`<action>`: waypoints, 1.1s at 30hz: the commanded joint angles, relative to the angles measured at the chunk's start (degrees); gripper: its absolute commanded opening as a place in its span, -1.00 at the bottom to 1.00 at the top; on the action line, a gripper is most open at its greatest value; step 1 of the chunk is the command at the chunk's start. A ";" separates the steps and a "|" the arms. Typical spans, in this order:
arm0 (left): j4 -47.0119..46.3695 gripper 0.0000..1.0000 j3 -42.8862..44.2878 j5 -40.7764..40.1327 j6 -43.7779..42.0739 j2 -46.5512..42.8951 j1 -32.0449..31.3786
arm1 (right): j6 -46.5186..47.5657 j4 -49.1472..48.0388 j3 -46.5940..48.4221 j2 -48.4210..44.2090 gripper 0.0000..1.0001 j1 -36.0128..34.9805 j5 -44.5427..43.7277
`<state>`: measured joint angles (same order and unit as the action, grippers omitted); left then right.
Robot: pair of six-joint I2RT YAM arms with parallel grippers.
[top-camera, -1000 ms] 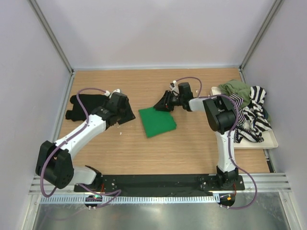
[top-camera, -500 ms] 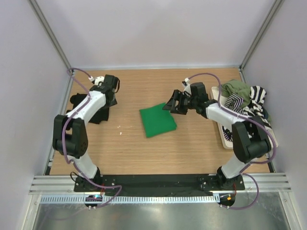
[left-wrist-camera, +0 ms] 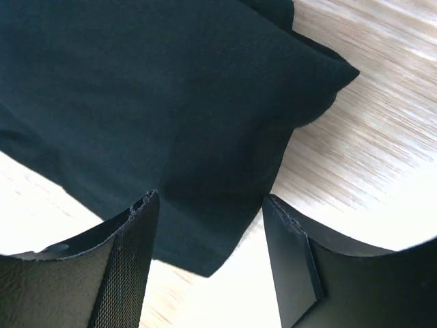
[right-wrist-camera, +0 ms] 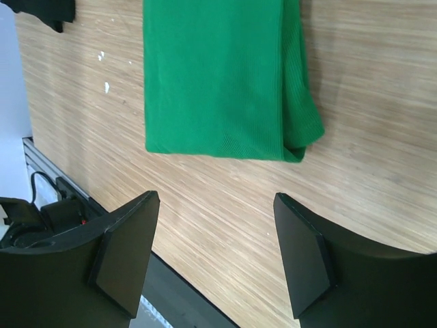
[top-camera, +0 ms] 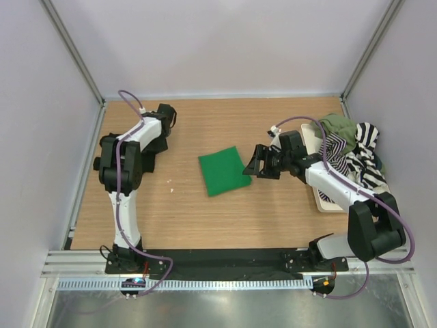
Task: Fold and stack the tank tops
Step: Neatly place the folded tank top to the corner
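The green top (top-camera: 224,171) lies folded in the middle of the table (top-camera: 205,219). The black top (left-wrist-camera: 157,102) lies flat at 9 o'clock, and the two are not stacked yet. The olive top (top-camera: 338,127) and the striped top (top-camera: 365,147) sit in a messy heap in the tray (top-camera: 330,204) at 3 o'clock. The left claw (left-wrist-camera: 208,205) hangs wide open over the black top and holds nothing. The right claw (right-wrist-camera: 215,205) is wide open beside the green top and holds nothing too.

Table (top-camera: 205,225): green tank top (top-camera: 224,171) centre, black tank top (left-wrist-camera: 171,102) left, tray (top-camera: 329,206) right
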<state>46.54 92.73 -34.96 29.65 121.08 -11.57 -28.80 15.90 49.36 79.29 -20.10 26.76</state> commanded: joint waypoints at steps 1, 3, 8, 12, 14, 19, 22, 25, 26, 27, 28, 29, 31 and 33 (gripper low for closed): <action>2.85 0.27 2.72 -2.04 -1.17 1.00 0.67 | 2.08 2.20 -0.85 -2.64 0.50 -0.12 -2.41; 3.03 0.25 2.29 -1.43 -0.12 1.71 1.37 | 2.17 2.99 -1.81 -3.17 0.63 -0.12 -3.81; 2.76 0.05 0.88 1.03 1.11 2.76 4.10 | 1.55 2.91 -5.23 -2.56 0.99 -0.29 -4.61; 0.75 -0.38 -1.75 2.43 1.38 2.24 4.19 | -0.38 0.54 -8.23 -2.30 0.99 -0.47 -5.32; -0.40 -0.72 -2.99 3.75 1.38 0.83 4.19 | -2.57 -1.82 -9.54 -1.59 0.99 -1.17 -5.06; -1.46 -0.99 -5.27 6.83 1.11 -1.72 3.40 | -4.86 -6.40 -9.55 2.44 0.99 -1.87 -4.53; -2.07 -1.00 -7.21 7.10 1.20 -3.91 1.73 | -7.76 -11.58 -8.50 6.66 0.94 -1.88 1.17; -2.51 -1.00 -8.96 7.71 1.81 -6.29 0.15 | -11.36 -15.54 -7.53 9.83 0.88 -2.14 1.89; -2.86 -1.00 -9.32 8.32 1.99 -6.81 -0.20 | -12.15 -16.68 -7.01 10.44 0.86 -2.23 2.06; -2.95 -1.00 -9.75 8.42 2.08 -7.60 -0.99 | -14.34 -18.87 -6.74 12.19 0.84 -2.40 2.15; -2.86 -1.00 -9.93 8.68 2.25 -7.96 -1.43 | -15.31 -19.85 -6.39 12.99 0.82 -2.40 2.07; -2.95 -1.00 -10.02 8.94 2.52 -8.22 -1.87 | -16.63 -21.86 -6.04 13.78 0.80 -2.58 2.06; -2.95 -1.00 -10.11 9.21 2.61 -8.93 -3.19 | -19.00 -23.45 -5.60 16.24 0.74 -2.58 1.02; -2.86 -1.00 -10.20 10.25 2.96 -9.45 -4.15 | -19.45 -23.64 -4.54 17.56 0.56 -2.58 -0.65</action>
<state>44.82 82.63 -26.74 31.29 115.11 -14.57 -44.60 -3.51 43.03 94.76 -22.31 28.67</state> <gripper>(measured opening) 0.036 0.812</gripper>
